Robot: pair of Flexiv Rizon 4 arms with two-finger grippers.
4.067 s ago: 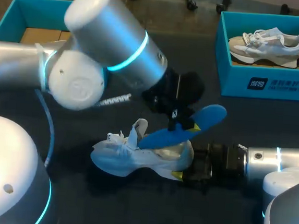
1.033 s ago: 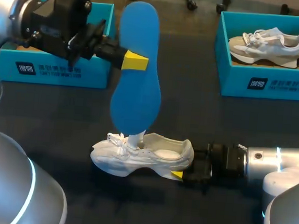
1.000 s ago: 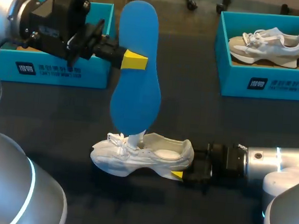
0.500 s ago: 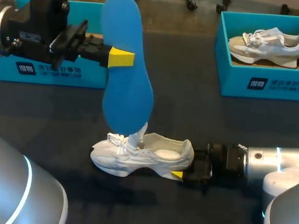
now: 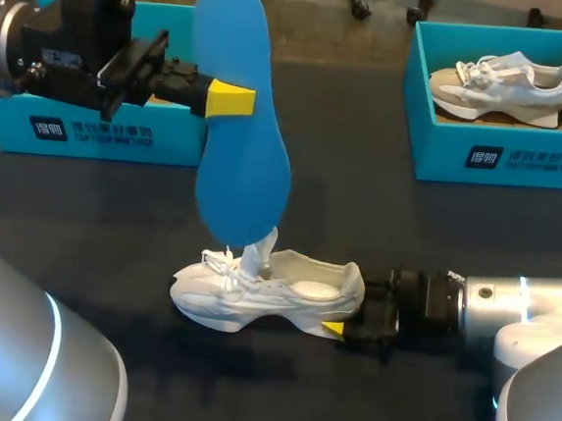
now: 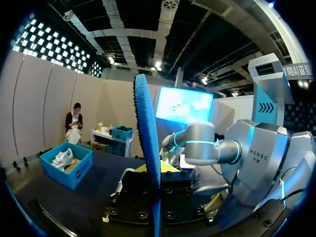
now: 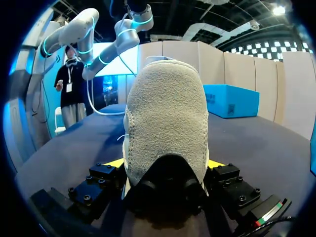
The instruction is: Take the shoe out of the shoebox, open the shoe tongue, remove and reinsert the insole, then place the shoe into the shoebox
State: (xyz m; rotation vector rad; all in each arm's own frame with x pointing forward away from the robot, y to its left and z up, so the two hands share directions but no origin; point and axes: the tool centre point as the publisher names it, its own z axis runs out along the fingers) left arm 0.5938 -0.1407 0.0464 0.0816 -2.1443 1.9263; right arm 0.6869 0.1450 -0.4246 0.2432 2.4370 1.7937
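Above the dark table point(image 5: 388, 220), the left end effector point(image 5: 230, 100) is clamped on one long edge of the blue insole point(image 5: 250, 168), roughly at mid-length, and holds it clear of the surface. It stands nearly upright, with the broad forefoot end down, high over the raised tongue of the white shoe point(image 5: 284, 292); the two do not touch. Thin and edge-on in the left wrist view, the insole is probably light, springy foam that buckles if pushed from far back, so a hold nearer the forefoot would likely steer it better. The shoe lies flat with its long axis across the table, toe toward my left and heel toward my right. There the right end effector point(image 7: 165, 167) pinches the heel from both sides. That heel cup looks like the stiffest part of a soft suede upper, so it is a sound place to brace.
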